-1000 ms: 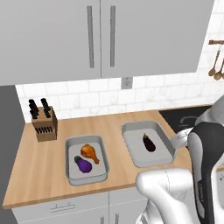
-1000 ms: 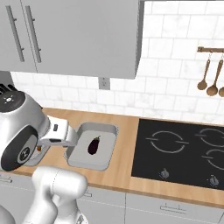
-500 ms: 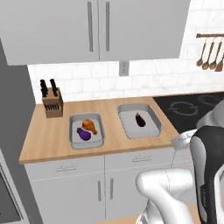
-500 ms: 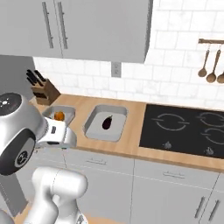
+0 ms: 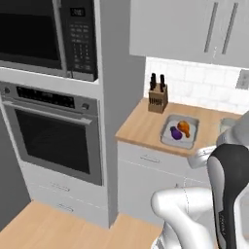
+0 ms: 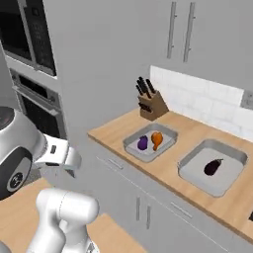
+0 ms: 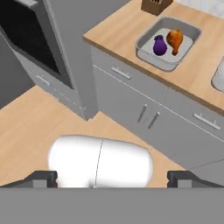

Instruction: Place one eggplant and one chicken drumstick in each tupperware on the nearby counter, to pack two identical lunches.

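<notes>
The base has swung away and backed off since the earlier frame, so the whole picture has shifted: the stovetop is gone from sight and a tall oven column [image 5: 53, 126] now stands at 9 o'clock, while the things on the surface lie as before. The light-wood surface [image 6: 118, 129] carries two grey trays. The nearer tupperware [image 6: 134, 143] holds a purple eggplant [image 6: 143, 143] beside an orange chicken drumstick [image 6: 156, 139], so that lunch looks packed. The second tupperware [image 6: 195, 168], at 3 o'clock from it, holds a lone eggplant [image 6: 212, 167]; it lacks a drumstick, and no spare one is seen. A knife block [image 6: 150, 104] stands at 12 o'clock behind the first tray. The gripper [image 7: 112, 177] hangs released, jaws wide, empty, over the floor [image 7: 26, 127], well apart from the surface. A drumstick would likely be light, stiff and slightly slick; gripping across its thick meaty end seems safest.
</notes>
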{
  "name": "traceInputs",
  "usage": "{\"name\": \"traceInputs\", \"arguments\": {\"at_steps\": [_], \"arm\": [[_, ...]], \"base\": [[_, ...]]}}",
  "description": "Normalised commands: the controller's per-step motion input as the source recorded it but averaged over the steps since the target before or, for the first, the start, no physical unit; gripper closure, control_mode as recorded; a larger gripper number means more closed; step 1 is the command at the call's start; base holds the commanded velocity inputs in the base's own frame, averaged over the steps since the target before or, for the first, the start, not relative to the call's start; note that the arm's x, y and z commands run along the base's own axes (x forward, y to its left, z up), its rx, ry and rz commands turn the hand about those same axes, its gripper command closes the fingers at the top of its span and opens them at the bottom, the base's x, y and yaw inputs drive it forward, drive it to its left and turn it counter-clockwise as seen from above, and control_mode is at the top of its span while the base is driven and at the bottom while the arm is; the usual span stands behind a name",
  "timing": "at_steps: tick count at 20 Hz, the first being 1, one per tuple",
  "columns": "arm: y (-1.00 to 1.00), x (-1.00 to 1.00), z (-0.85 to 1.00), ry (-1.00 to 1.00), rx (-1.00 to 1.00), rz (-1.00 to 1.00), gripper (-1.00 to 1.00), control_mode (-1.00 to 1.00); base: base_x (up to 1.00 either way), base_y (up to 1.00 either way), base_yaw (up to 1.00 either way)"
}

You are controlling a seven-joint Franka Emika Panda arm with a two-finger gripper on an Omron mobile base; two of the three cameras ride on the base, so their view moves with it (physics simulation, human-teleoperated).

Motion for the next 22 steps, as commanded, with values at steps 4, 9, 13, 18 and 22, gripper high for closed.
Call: {"name": "traceInputs", "arguments": {"at_steps": [4, 9, 13, 18, 22], "arm": [[0.00, 0.00, 0.00, 0.00, 0.00, 0.00, -1.00, 1.00], [0.00, 0.00, 0.00, 0.00, 0.00, 0.00, -1.00, 1.00], [0.00, 0.00, 0.00, 0.00, 0.00, 0.00, -1.00, 1.00], [0.00, 0.00, 0.00, 0.00, 0.00, 0.00, -1.00, 1.00], [0.00, 0.00, 0.00, 0.00, 0.00, 0.00, -1.00, 1.00]], "base": [[-0.11, 0.49, 0.97], [-0.07, 0.45, 0.98], [-0.02, 0.56, 0.94], [0.04, 0.49, 0.79], [0.91, 0.42, 0.12]]}}
